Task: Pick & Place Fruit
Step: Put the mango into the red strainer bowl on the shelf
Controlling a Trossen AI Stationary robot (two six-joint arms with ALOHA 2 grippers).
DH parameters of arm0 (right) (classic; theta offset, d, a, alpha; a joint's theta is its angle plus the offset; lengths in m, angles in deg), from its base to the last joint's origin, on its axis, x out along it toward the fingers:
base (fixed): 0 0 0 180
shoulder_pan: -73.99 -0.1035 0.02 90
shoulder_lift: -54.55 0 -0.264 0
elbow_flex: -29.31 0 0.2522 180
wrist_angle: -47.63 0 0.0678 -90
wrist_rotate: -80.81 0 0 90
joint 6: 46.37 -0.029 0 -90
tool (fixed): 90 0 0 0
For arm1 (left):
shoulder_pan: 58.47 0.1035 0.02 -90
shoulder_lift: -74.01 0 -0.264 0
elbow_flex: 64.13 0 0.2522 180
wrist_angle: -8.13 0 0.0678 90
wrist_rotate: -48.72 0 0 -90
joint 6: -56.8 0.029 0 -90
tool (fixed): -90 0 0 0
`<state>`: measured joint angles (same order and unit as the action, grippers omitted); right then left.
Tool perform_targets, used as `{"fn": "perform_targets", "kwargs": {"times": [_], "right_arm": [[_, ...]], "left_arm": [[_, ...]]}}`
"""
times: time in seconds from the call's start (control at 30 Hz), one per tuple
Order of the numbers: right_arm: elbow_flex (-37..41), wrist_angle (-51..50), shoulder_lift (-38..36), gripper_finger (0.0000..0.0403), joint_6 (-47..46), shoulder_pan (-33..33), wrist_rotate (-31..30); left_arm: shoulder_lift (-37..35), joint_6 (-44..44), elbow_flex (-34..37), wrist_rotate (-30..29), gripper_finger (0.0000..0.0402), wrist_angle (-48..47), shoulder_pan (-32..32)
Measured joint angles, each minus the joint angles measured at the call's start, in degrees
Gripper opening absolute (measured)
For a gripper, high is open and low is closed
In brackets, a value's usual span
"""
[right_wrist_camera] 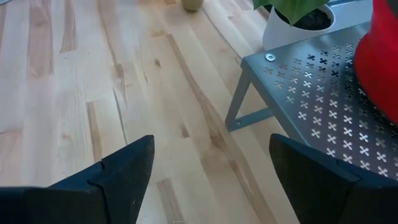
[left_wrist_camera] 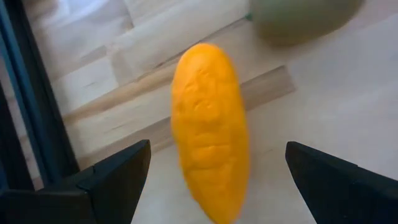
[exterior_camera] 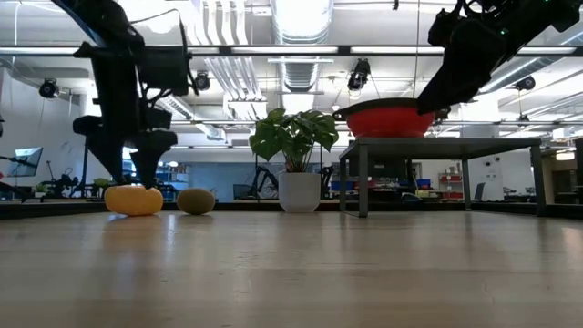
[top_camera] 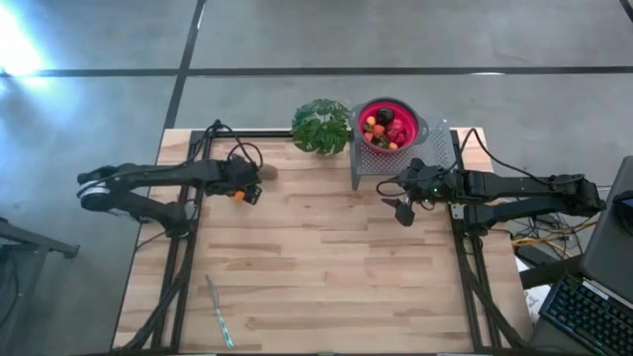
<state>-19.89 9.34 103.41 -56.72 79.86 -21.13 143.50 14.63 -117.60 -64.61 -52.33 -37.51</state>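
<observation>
Right now the left tool (left_wrist_camera: 211, 180) hangs spread wide over the elongated yellow-orange piece (left_wrist_camera: 210, 130), which lies flat on the bench (top_camera: 326, 267) near its far left edge, one finger to each side and neither touching. Just beyond it sits the olive-brown kiwi (exterior_camera: 196, 201). Seen from the left wrist, the piece's long axis runs straight away from the wrist, its far tip leaning slightly toward the bench's dark frame, so the fingers would close across its narrow waist. My worry is the rounded, tapering skin: a squeeze landing off-centre could squirt it out or roll it into the kiwi. The right tool (top_camera: 403, 211) waits empty, fingers apart, beside the red colander (top_camera: 387, 126) of fruit.
</observation>
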Motion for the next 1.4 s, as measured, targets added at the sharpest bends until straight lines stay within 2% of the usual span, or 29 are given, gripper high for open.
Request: {"fn": "perform_targets", "kwargs": {"times": [0.13, 0.4, 0.77, 1.0, 1.4], "right_arm": [[0.0, 0.0, 0.0, 0.032, 0.02, 0.0, -0.04], [0.0, 0.04, 0.0, 0.0336, -0.01, 0.0, -0.15], [0.0, 0.04, 0.0, 0.0354, -0.17, 0.0, -0.13], [0.0, 0.04, 0.0, 0.0333, -0.03, 0.0, -0.13], [0.0, 0.04, 0.0, 0.0295, 0.02, 0.0, -0.11]], "left_arm": [[0.02, 0.37, 2.04, 0.29, 0.0377, 1.07, 1.33], [0.02, 2.08, 5.87, 1.98, 0.0377, 10.67, 2.19], [0.02, 1.66, 10.12, 2.5, 0.0377, 17.35, 3.75], [0.02, 1.88, 11.04, 1.16, 0.0368, 19.28, 4.21], [0.02, 1.9, 11.04, 0.92, 0.0308, 19.14, 4.31]]}}
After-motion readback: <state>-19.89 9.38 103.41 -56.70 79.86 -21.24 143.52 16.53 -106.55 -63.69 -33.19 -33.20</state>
